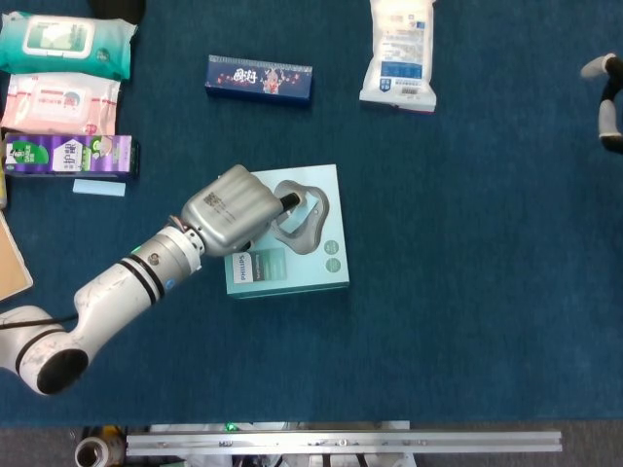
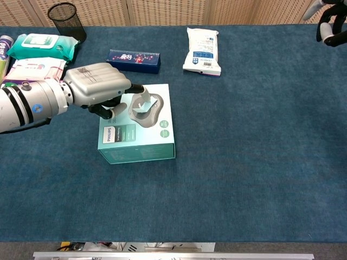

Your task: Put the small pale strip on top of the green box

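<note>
Nearest the chest camera, the green box (image 2: 138, 132) lies flat on the blue worktop (image 2: 255, 162), left of centre, its long axis running away from the camera and its near short edge facing the lower frame. Over its far half the left robot hand (image 2: 103, 89) hovers, fingers curled; a small pale strip (image 2: 142, 103) stands tilted at its fingertips (image 2: 135, 88), lower end on the box top, though whether it is pinched or merely touched I cannot tell. In the head view the hand (image 1: 234, 214) covers the box's (image 1: 292, 263) upper left corner. Open carpet spreads to the right and below the box. Behind it lie a dark blue carton (image 2: 133, 59) and a white pouch (image 2: 203, 50); wipe packs (image 1: 63, 44) crowd the upper left. At the upper right corner the right robot hand (image 2: 328, 24) hangs, fingers curled, holding nothing.
</note>
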### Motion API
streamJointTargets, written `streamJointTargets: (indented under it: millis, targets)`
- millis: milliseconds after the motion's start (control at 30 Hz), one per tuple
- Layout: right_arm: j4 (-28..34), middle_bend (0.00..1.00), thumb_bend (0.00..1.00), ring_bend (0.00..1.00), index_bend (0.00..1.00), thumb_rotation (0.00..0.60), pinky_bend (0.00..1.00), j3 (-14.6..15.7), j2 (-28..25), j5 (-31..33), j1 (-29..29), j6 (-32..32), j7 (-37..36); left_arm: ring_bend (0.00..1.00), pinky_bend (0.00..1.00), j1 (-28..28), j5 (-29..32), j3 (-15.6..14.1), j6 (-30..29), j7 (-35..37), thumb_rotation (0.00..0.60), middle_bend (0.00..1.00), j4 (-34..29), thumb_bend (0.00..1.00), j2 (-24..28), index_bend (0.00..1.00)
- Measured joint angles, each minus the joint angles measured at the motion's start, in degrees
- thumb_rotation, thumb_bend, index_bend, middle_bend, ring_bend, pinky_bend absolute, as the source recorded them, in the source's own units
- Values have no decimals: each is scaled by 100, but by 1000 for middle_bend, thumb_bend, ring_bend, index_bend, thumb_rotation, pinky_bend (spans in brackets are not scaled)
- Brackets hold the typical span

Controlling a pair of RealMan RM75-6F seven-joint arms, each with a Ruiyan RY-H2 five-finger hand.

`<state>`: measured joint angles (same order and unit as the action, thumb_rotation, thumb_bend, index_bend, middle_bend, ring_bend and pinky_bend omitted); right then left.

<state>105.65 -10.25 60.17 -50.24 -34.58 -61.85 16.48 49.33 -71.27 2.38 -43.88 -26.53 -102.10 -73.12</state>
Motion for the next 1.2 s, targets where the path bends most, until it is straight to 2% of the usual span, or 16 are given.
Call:
streamJointTargets:
  millis: [400,800,1200]
  targets:
    - [-22,574,586,595,313,600,732,-34,-58,-31,92,-9,-83,1000,967,85,216,-81,-57,-232,600,1000,-36,809,-60,219]
    - [-27,574,585,595,313,600,732,-58,-59,-76,144,6,-135,1000,967,37,209,-27,-299,-86,600,1000,-223,809,173,219]
    - [-43,574,585,595,313,600,732,-75,-89,-94,213,-2,-190,1000,967,171,328,-82,-230,-363,600,1000,-208,809,-54,219]
